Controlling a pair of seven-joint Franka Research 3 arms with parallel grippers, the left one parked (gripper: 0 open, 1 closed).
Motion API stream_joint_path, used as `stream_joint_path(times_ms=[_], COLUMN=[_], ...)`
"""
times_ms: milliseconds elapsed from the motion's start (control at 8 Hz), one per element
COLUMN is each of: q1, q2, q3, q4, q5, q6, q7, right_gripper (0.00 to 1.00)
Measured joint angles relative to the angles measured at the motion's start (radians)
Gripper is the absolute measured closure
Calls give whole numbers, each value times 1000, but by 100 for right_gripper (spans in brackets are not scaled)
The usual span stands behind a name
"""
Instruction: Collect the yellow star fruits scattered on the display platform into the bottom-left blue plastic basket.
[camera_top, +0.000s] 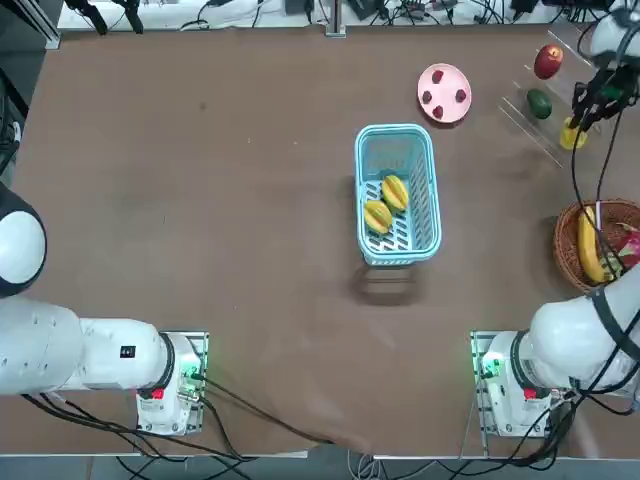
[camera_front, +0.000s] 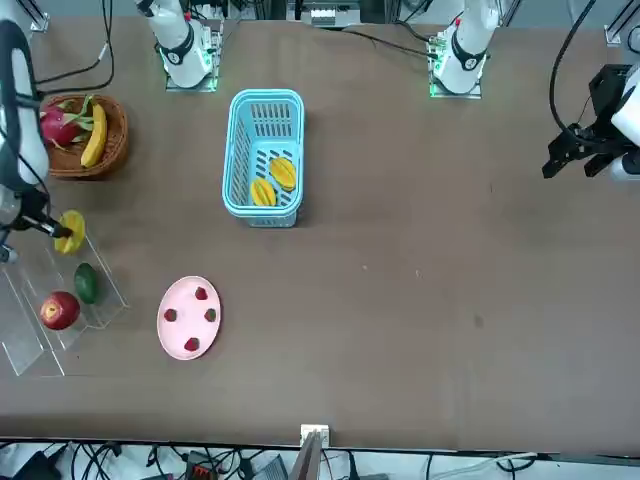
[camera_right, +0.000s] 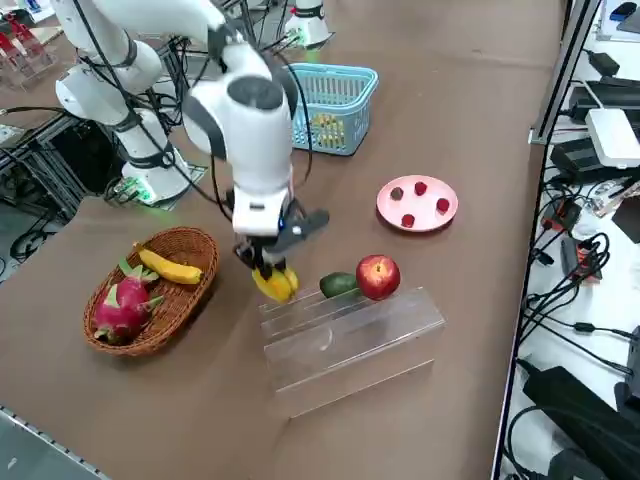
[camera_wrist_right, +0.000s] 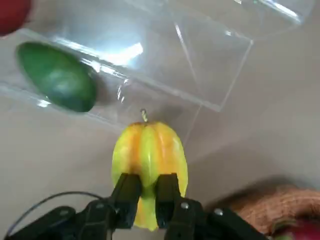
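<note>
My right gripper (camera_wrist_right: 146, 182) is shut on a yellow star fruit (camera_wrist_right: 147, 150), pinching its lower end between both fingers. The fruit (camera_right: 274, 283) hangs at the end of the clear display platform (camera_right: 350, 340) nearest the wicker basket; whether it touches the step I cannot tell. From overhead the gripper (camera_top: 585, 110) and its star fruit (camera_top: 572, 135) sit at the table's far right. Two more star fruits (camera_top: 394, 191) (camera_top: 377, 215) lie side by side inside the blue plastic basket (camera_top: 395, 130) at mid-table.
A green fruit (camera_wrist_right: 57, 75) and a red apple (camera_right: 378, 276) rest on the platform beside the held fruit. A wicker basket (camera_right: 190, 245) with a banana and a dragon fruit stands close by. A pink plate (camera_top: 444, 78) holds small red fruits.
</note>
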Motion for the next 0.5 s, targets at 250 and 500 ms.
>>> stream_joint_path(times_ms=[250,500], q1=[24,116], q2=[-101,-196], q3=[42,102], q4=[57,78], q5=[44,124], q6=[-223,-398], q7=[92,255], right_gripper=[79,79])
